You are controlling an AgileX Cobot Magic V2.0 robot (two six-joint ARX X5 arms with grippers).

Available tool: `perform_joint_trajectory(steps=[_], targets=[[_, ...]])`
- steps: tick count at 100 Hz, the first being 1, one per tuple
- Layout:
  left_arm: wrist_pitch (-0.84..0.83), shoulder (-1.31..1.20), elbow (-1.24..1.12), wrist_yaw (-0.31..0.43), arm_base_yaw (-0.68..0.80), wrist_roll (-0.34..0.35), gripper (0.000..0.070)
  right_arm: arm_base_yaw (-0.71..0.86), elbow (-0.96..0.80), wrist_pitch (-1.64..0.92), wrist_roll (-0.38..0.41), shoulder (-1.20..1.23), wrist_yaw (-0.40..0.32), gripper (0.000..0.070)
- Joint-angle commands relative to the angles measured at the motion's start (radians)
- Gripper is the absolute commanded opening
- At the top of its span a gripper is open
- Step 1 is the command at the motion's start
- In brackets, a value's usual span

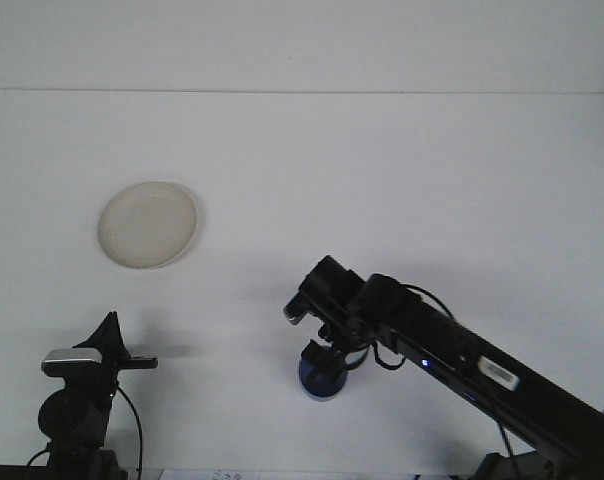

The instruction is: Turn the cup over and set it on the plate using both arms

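Showing one blue cup (320,379), one plate (147,224), two arms.

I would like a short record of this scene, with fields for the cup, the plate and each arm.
cup: blue cup, on the table under the right gripper
plate: white plate, far left, nothing on it
right arm: reaches over the cup; grip is not clear
left arm: left gripper low at near left, far from cup, just short of plate

White table (402,170) bears plate (147,224), cup (321,376).
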Motion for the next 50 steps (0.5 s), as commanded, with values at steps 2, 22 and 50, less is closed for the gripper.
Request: perform_joint_trajectory(steps=[2,22,50], targets=[[0.011,-0.001,-0.019,-0.001,0.001,-0.002,0.0016,-0.004,0.030,0.017,-0.011,-0.086,0.037,0.0426],[0.011,-0.001,-0.019,-0.001,0.001,-0.002,0.0016,-0.015,-0.018,0.106,0.017,-0.389,0.140,0.0489],[0.011,-0.001,-0.019,-0.001,0.001,-0.002,0.0016,-0.015,-0.402,0.393,0.046,-0.909,0.216,0.0489]])
